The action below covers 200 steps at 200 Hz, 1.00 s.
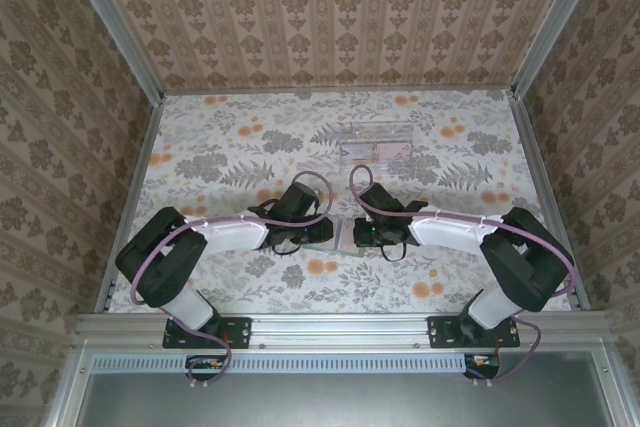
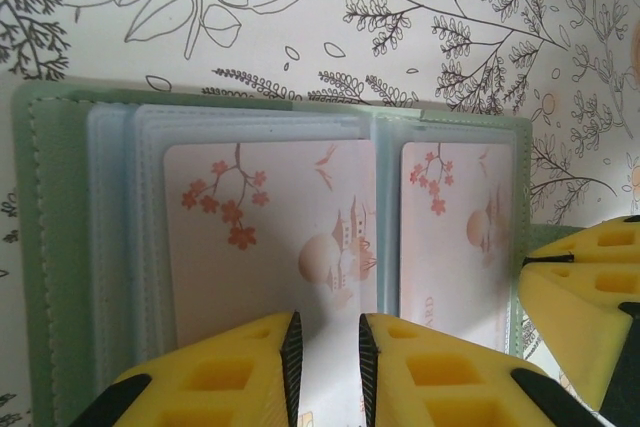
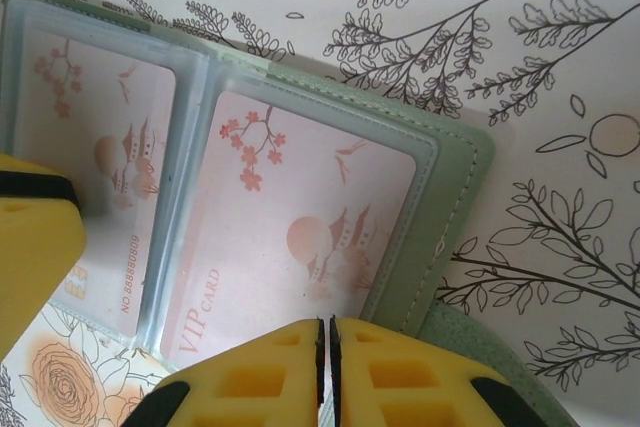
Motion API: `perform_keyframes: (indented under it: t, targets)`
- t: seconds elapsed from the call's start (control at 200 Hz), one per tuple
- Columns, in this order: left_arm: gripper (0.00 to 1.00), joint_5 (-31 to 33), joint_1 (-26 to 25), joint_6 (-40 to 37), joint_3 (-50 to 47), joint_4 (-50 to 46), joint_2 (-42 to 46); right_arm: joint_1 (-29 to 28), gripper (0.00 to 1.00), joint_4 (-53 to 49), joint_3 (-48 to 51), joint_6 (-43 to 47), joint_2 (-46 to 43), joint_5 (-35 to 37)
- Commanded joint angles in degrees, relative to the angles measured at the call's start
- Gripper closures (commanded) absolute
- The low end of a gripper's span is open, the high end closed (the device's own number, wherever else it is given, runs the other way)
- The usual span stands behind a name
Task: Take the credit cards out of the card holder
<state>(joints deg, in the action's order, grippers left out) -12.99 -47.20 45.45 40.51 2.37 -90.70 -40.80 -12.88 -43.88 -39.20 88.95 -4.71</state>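
Observation:
The grey-green card holder [image 2: 45, 247] lies open on the floral cloth, between both grippers in the top view [image 1: 341, 238]. Two pale pink cards sit in its clear sleeves, one on the left page [image 2: 270, 227] and one on the right page [image 2: 455, 237]. In the right wrist view they show again as the left card [image 3: 95, 167] and the right card [image 3: 300, 217]. My left gripper [image 2: 327, 367] hovers slightly open over the left pink card. My right gripper [image 3: 325, 367] is nearly shut at the near edge of the right page. The green and dark grey cards are hidden.
A clear plastic tray [image 1: 378, 142] stands on the table beyond the arms. Each wrist view catches the other gripper's yellow finger, at the right edge [image 2: 580, 297] and at the left edge [image 3: 30, 247]. Patterned walls enclose the table on three sides.

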Motion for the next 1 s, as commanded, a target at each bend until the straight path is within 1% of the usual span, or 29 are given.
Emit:
perform_keyframes:
  t: [0.0,0.42,0.87,0.995]
  targets:
    - [0.75,-0.63,-0.08,0.33,-0.71,-0.27,-1.11,-0.33,0.86,-1.06,-0.66,0.11,1.78,1.63]
    - [0.75,-0.89,-0.51,0.52,-0.71,0.19,-1.61,-1.42,0.86,1.83,-0.63,-1.03,5.0,0.22]
    - [0.75,-1.14,-0.69,0.52,-0.61,0.25,-2.02,-2.07,0.86,1.23,-2.13,-0.8,5.01,0.0]
    - [0.74,0.11,-0.61,-0.21,-0.43,-1.87,-0.19,-2.08,0.86,0.69,-2.18,-0.7,5.29,0.8]
